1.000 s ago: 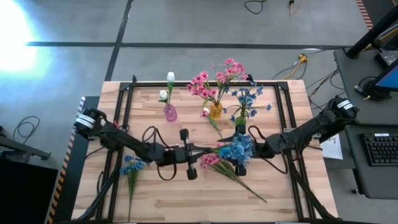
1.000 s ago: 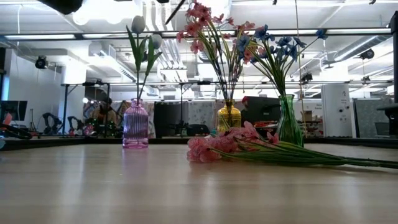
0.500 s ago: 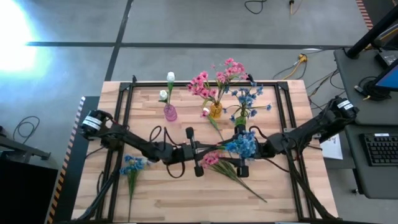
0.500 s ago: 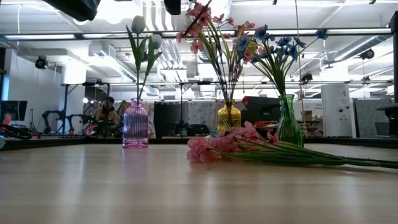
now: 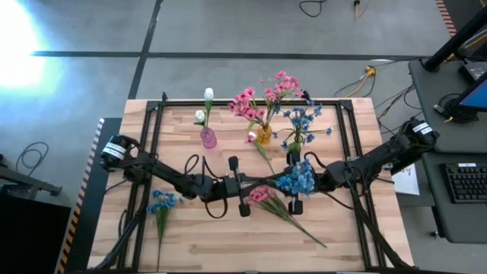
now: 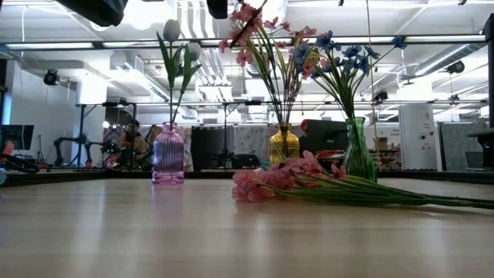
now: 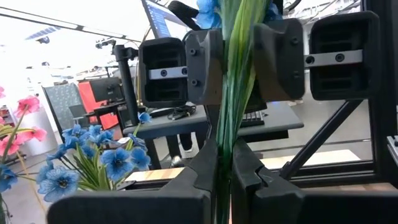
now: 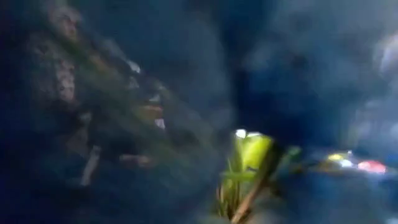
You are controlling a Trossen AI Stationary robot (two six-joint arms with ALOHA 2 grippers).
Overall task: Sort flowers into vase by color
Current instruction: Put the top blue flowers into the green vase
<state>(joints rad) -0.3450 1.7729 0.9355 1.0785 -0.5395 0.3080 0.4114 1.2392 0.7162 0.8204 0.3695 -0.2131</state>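
Above mid-table, both tools (image 5: 266, 185) (closed) pinch blue flowers (image 5: 296, 180).

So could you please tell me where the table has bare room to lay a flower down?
The front strip of the table, between the loose blue flower and the pink flower, is bare. The back middle, around the three vases, is crowded.

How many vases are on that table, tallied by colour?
Purple vase: 1
Yellow vase: 1
Green vase: 1
Total: 3
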